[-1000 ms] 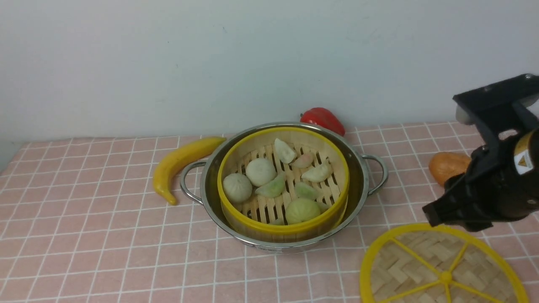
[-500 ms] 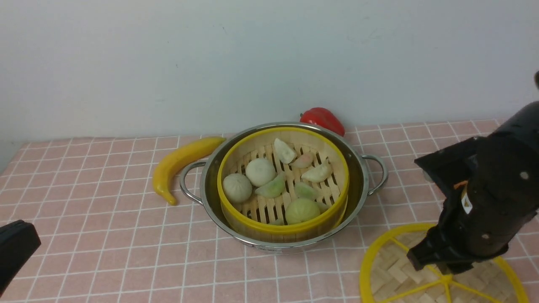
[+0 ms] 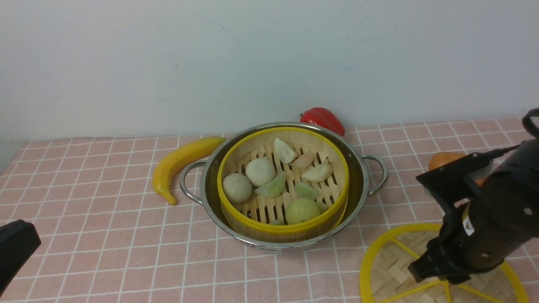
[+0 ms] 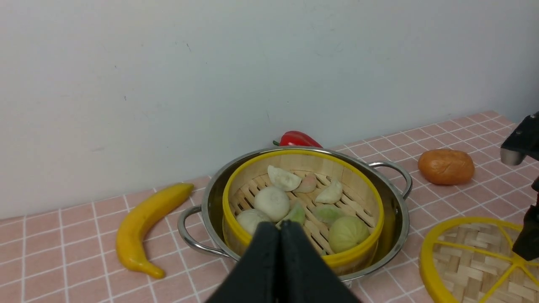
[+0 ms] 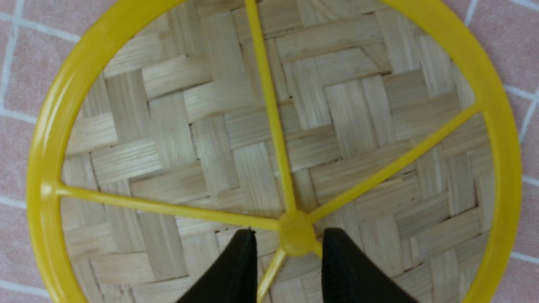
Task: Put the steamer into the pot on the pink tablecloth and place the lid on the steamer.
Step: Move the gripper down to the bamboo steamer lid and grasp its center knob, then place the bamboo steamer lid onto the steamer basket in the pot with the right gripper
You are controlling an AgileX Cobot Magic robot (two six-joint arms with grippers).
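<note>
Bamboo and yellow plastic make up the steamer (image 3: 283, 181), which we find sitting inside the pot (image 3: 362, 185) on the pink tablecloth (image 3: 105, 235), buns and dumplings on its slatted floor. Its top is uncovered. The lid (image 3: 387, 269) lies flat on the cloth, to the right of the pot and nearer us, apart from it. Over the lid's centre we see the right gripper (image 5: 290, 233), jaws spread, one finger on each side of the yellow knob. At the near left, the left gripper (image 4: 280, 225) is pressed together on nothing. A banana (image 3: 181, 162) lies just left of the pot, a red pepper (image 3: 324, 118) behind it, and an orange-brown bread roll to the right.
</note>
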